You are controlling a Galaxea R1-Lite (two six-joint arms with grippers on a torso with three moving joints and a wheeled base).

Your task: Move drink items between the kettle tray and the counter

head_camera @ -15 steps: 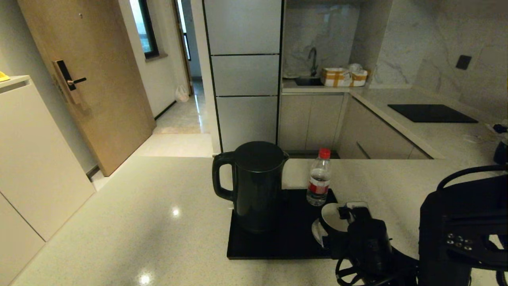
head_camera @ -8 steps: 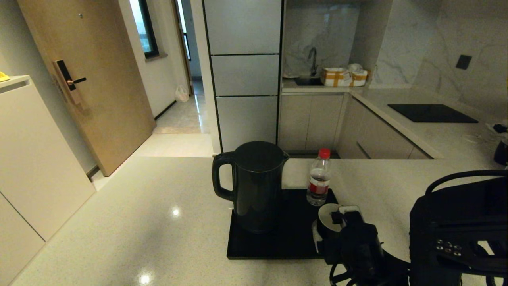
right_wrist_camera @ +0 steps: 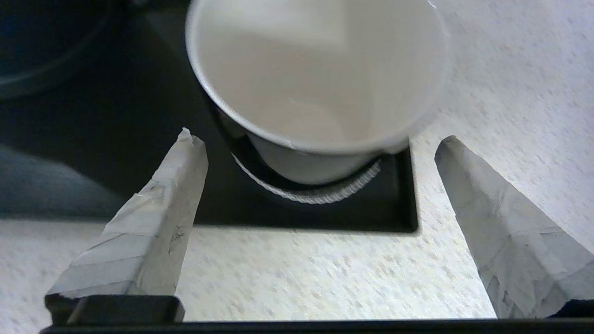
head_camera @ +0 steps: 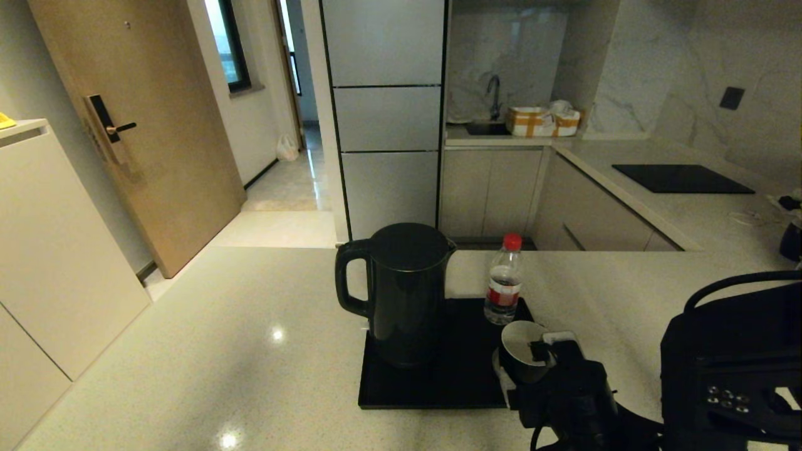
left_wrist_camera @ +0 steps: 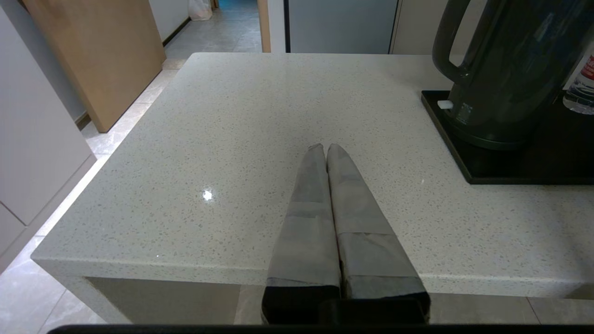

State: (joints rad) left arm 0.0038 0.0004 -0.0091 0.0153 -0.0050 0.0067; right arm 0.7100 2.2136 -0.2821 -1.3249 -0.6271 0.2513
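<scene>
Black cup (head_camera: 525, 351) with white interior on a ribbed saucer (right_wrist_camera: 308, 192), at the near right corner of the kettle tray (head_camera: 432, 391).
Likely light, rigid and smooth-walled; grasp across its sides. Right gripper (right_wrist_camera: 320, 139) spread before it; tray rim just beside, bare table (head_camera: 188, 351) rightward. Left gripper (left_wrist_camera: 323, 149) pressed together, parked.

You're seeing a black right arm (head_camera: 727, 369) trailing looped black cables, its tapered jaws wearing pale grey tape.
</scene>
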